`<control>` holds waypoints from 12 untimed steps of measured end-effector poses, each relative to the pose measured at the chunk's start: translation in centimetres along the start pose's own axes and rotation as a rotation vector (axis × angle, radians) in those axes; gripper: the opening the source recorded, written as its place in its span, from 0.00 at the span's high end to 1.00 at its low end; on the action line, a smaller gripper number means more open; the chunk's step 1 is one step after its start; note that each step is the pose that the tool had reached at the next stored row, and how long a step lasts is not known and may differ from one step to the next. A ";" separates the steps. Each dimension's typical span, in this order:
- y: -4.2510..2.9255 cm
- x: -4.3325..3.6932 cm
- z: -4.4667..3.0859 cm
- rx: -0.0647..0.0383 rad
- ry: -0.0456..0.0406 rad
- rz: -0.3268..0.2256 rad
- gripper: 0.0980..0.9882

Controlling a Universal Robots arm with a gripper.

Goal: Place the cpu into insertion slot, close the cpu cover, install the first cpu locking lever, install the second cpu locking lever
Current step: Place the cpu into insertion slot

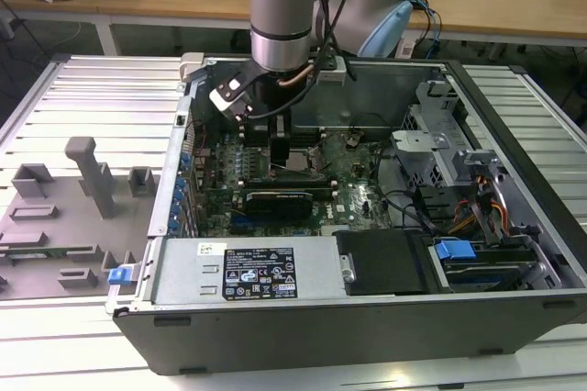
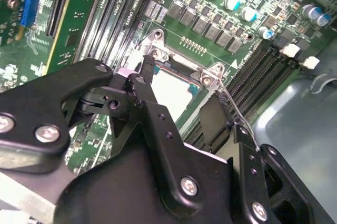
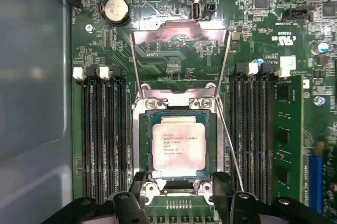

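Cpu (image 3: 178,148) lies in the insertion slot (image 3: 148,145), the cpu cover (image 3: 180,30) tipped open beyond it. Claw (image 3: 179,187) hangs spread over the slot's edge, pinching nothing.

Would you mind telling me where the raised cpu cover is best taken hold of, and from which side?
Probably the free cross bar of the cpu cover, the edge farthest from its hinge beside the insertion slot. The cover stands tilted open, so that thin bar is exposed; coming from above and pinching its two faces seems safest and stays clear of the seated cpu.
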State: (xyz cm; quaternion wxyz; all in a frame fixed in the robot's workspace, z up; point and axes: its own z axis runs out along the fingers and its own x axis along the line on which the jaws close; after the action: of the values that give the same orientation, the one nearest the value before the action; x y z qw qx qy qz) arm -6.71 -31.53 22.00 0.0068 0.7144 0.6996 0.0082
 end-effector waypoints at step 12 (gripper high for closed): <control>0.05 0.00 -0.36 0.091 -0.0019 0.000 0.42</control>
State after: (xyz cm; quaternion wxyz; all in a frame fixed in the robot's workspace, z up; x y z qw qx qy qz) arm -6.67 -31.53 22.36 -0.0250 0.7140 0.6993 -0.0242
